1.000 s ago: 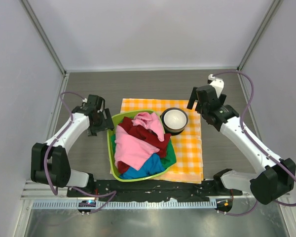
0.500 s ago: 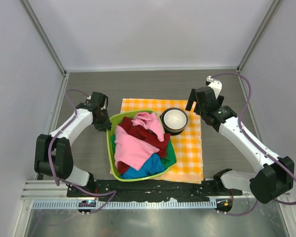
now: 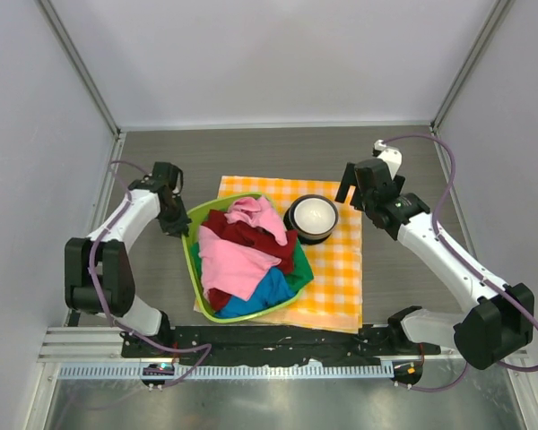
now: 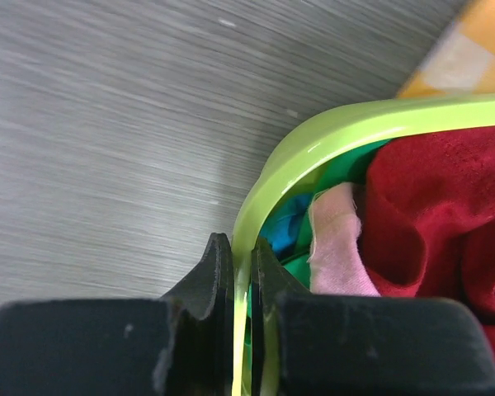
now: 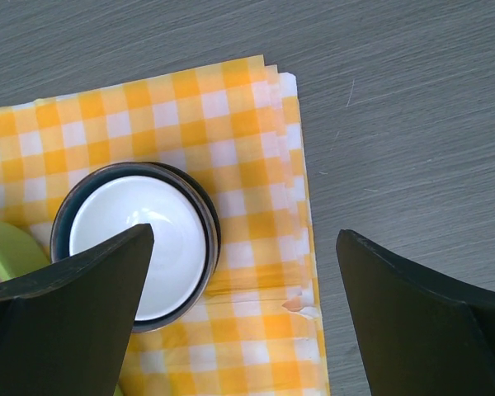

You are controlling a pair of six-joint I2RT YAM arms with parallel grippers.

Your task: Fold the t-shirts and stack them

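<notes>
Change: left pincer [image 4: 241,272], pinched on the basket [image 3: 191,262] rim, has dragged it toward the tabletop's [image 3: 269,152] left edge vs a sec ago. The checked cloth [image 3: 336,269] & bowl [image 3: 310,215] slid along w/ it. The t-shirts [image 3: 242,260] stay heaped inside, left of centre, none folded yet. The right pincer [image 5: 241,239] hangs spread to the right of the bowl, empty. Prob. just repositioning before the first pick.

The top camera looks down from high above the near side of the green basket [image 3: 197,213], far enough back to hold all of it. The left wrist camera sits hard against the basket's left rim, sharing the t-shirts [image 4: 429,206] inside. The right wrist camera looks down just right of the basket, over the bowl [image 5: 140,239].
</notes>
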